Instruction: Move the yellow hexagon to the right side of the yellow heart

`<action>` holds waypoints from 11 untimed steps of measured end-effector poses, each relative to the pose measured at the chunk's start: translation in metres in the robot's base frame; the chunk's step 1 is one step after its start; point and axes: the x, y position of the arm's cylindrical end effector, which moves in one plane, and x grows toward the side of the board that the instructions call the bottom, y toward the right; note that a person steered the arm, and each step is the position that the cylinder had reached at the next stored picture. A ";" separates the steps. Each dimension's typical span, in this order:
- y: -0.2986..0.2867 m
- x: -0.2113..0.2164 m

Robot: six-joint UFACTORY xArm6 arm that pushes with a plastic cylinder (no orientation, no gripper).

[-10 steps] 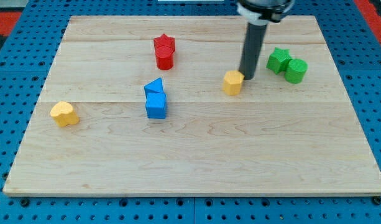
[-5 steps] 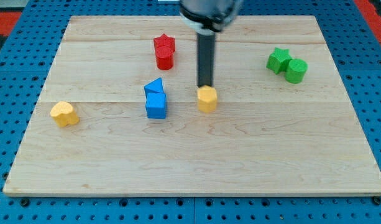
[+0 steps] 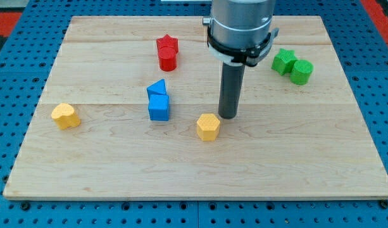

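Note:
The yellow hexagon [image 3: 207,126] lies on the wooden board a little below its middle. The yellow heart [image 3: 65,116] lies near the board's left edge, far to the left of the hexagon. My tip [image 3: 228,116] stands just above and to the right of the hexagon, very close to its upper right corner; I cannot tell whether it touches. The rod rises straight up to the arm at the view's top.
A blue triangle [image 3: 157,88] and a blue cube [image 3: 159,107] stand together left of the hexagon. A red star [image 3: 168,45] and a red cylinder [image 3: 168,60] sit at the upper middle. A green star [image 3: 283,61] and a green cylinder [image 3: 301,71] sit at the upper right.
The yellow hexagon has slid left and down, from right of centre to below centre. My tip moved left with it, then came round to its upper right.

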 end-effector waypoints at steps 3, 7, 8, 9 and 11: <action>-0.025 0.049; -0.212 0.110; -0.267 0.108; -0.228 0.092; -0.196 0.090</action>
